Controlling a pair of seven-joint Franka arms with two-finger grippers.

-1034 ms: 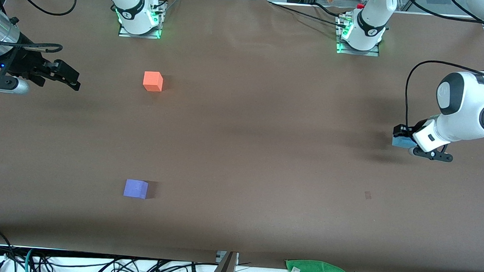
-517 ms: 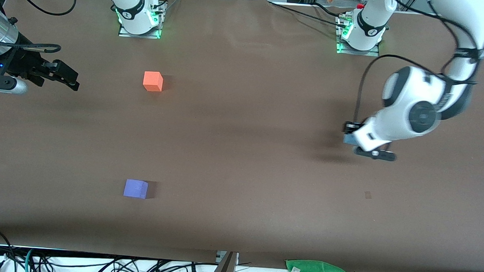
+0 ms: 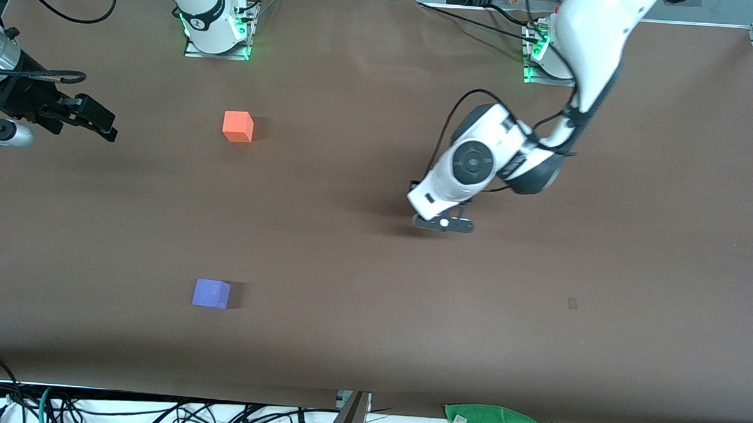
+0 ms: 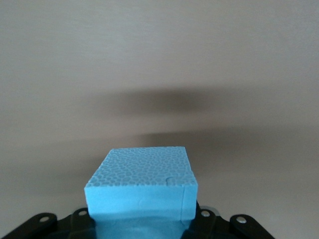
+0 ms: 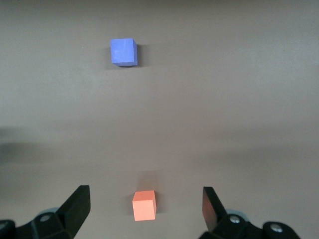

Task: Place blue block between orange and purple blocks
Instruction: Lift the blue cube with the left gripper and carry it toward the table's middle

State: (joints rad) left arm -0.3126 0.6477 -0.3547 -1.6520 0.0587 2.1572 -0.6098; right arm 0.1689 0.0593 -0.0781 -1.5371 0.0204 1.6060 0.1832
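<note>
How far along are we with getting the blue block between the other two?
Done: the left gripper is shut on the blue block, up over mid-table. In hand: carrying it. Left: setting it down between the orange block and purple block, a gap with nothing in it yet. The right gripper waits open.

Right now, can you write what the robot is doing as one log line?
left gripper: shut on blue block, over mid-table | right gripper: open, waiting | orange block, purple block: apart
</note>
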